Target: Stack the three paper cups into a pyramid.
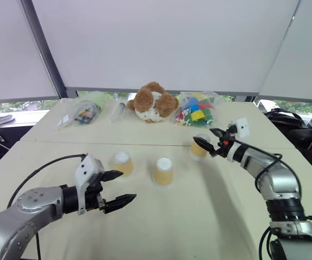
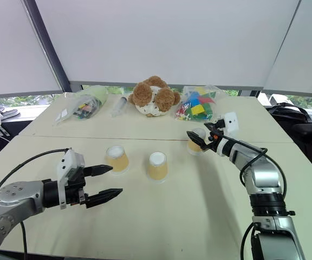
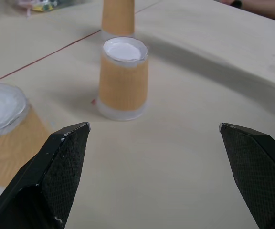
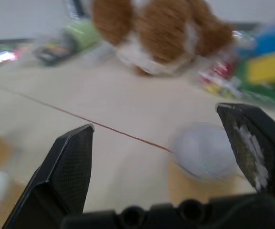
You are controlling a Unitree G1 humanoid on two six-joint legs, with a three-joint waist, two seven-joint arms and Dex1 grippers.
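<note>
While both hands gape empty, three paper cups (image 1: 163, 171) stand inverted, apart on table (image 1: 199, 216).

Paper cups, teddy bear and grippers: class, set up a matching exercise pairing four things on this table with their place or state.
Things:
1. middle cup
2. teddy bear
3. right gripper
4. left gripper

Descriptions:
A. open, at the rightmost cup
B. far side of the table, between two clear bags
C. upside down, white base up
D. open, near the leftmost cup

Pairs: 1-C, 2-B, 3-A, 4-D
</note>
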